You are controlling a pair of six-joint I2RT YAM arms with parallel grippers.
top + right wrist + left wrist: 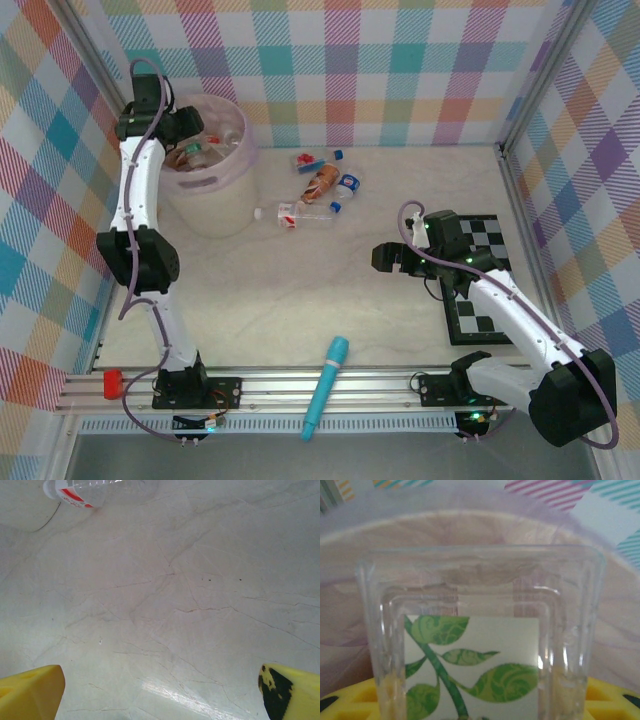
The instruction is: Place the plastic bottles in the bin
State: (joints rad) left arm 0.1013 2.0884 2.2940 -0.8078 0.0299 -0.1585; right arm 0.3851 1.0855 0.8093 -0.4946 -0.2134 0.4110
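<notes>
Left gripper (188, 135) clasps a clear bottle (480, 630) — directly above the bin (215, 205).

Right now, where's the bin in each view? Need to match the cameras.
Top external: bin, upper left.
Left wrist: bin's lilac rim arcs across the top, behind the leaf-label bottle held in the left fingers.
Right wrist: pale curve in the top-left corner, probably its wall.
Landmark: red-label bottle lying just right of the bin in top external; at the top edge in right wrist.
</notes>
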